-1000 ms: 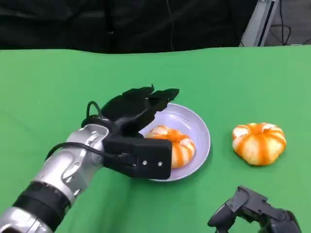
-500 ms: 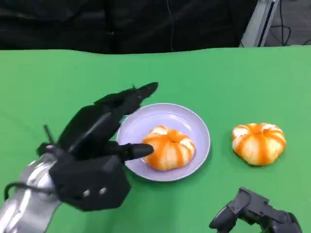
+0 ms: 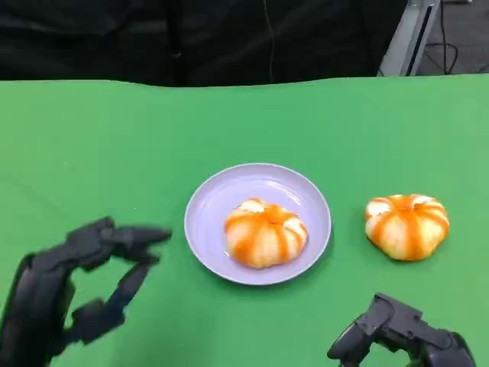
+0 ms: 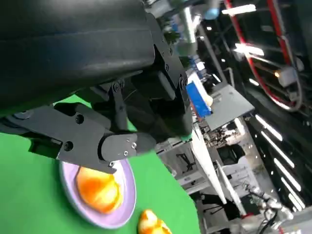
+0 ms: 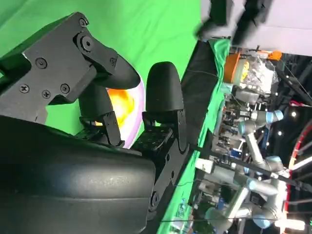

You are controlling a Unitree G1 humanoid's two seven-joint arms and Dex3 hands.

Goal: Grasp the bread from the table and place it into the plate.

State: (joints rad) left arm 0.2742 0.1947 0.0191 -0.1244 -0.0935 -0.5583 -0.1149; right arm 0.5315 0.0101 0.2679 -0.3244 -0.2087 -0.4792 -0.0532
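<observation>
Head view: one glossy, orange-striped round bread [image 3: 266, 233] sits in the smooth lilac plate [image 3: 221, 195] at frame centre; a second bread [image 3: 406, 225] lies on green cloth at right, perhaps still to place. Left hand [image 3: 72, 287], lower left, is empty, fingers apart. Right hand [image 3: 401, 336], lower right, holds nothing; its pose is unclear.

Left wrist view: the plated bread [image 4: 97, 187] shows past matte black fingers [image 4: 87, 139].
</observation>
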